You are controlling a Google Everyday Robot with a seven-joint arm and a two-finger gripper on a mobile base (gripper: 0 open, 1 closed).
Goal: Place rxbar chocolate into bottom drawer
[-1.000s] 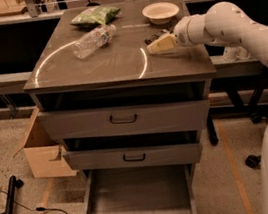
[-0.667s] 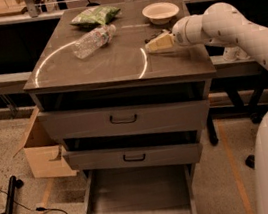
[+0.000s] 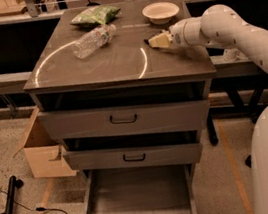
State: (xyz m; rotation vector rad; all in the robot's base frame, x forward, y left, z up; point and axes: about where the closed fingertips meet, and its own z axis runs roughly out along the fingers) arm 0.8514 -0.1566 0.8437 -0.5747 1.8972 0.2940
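Note:
The bottom drawer [image 3: 138, 197] is pulled open at the foot of the grey cabinet, and its plain grey floor is bare. My gripper [image 3: 157, 40] hangs low over the right part of the cabinet top [image 3: 117, 63], just in front of the white bowl, and points left. The white arm [image 3: 233, 27] reaches in from the right. The rxbar chocolate does not show clearly; a small dark spot sits at the gripper's tip, and I cannot tell what it is.
A green snack bag [image 3: 95, 15], a clear plastic bottle [image 3: 94, 40] lying on its side and a white bowl [image 3: 160, 11] are on the cabinet top. The middle drawer is partly open. A cardboard box [image 3: 42, 151] stands at the left of the cabinet.

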